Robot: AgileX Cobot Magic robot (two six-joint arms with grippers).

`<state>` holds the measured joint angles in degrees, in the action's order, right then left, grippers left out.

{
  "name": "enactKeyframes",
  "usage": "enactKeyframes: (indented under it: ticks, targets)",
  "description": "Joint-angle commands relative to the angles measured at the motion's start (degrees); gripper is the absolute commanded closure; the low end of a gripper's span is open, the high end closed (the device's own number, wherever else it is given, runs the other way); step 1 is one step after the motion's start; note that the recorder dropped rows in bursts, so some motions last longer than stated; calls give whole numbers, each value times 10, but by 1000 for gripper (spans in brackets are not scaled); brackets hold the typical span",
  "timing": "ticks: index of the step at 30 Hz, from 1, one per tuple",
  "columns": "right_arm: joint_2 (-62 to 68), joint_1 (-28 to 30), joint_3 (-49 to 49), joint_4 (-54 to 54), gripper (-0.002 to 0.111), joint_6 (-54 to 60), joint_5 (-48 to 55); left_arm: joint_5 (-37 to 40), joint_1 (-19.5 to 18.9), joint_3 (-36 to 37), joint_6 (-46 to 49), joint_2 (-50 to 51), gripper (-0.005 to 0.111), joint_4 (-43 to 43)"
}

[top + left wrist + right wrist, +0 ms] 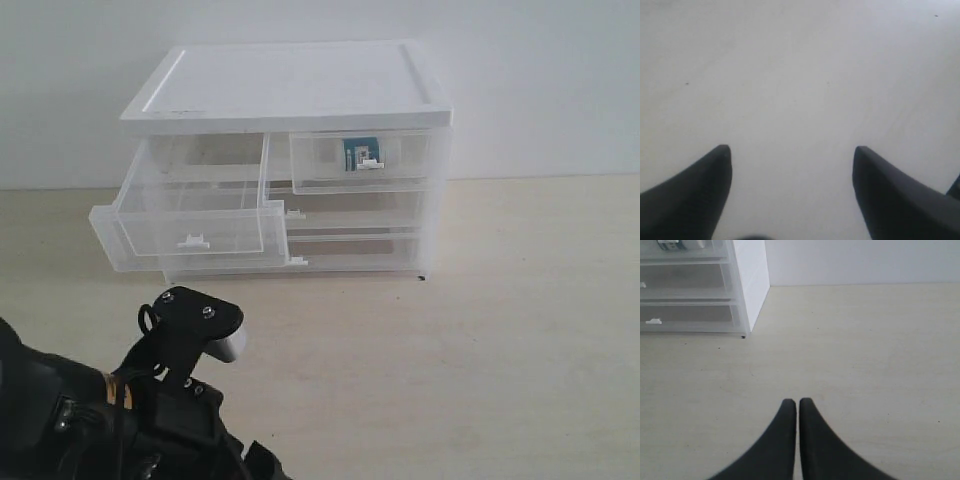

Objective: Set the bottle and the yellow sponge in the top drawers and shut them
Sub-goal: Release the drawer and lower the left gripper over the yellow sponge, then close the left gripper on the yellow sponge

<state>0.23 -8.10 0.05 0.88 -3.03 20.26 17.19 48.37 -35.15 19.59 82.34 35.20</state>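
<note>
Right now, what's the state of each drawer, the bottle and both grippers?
Top left drawer: pulled out, nothing seen inside.
Top right drawer: shut.
Bottle: inside the top right drawer.
Middle drawer: shut.
Bottom drawer: shut.
Left gripper: open, empty.
Right gripper: shut, empty.

End effector (792,148) wide apart over pale surface (790,60)
</note>
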Motion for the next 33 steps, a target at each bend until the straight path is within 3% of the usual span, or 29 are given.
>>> enactKeyframes:
  ticks: [1,6,17,21,28,33]
  targets:
    - [-2,2,-1,-1,108,2,-2,60,-17,-23,-157,1,42,-176]
    - [-2,2,-1,-1,108,2,-2,168,-19,-52,-401,1,42,-429]
    - [-2,2,-1,-1,108,2,-2,116,-20,-27,-774,9,42,-696]
    - [-2,2,-1,-1,108,2,-2,87,-20,-27,-831,29,42,-723]
    - [-2,2,-1,-1,108,2,-2,66,-20,-27,-835,84,42,-731]
    - [-2,2,-1,-1,108,2,-2,64,-20,-27,-924,112,42,-807]
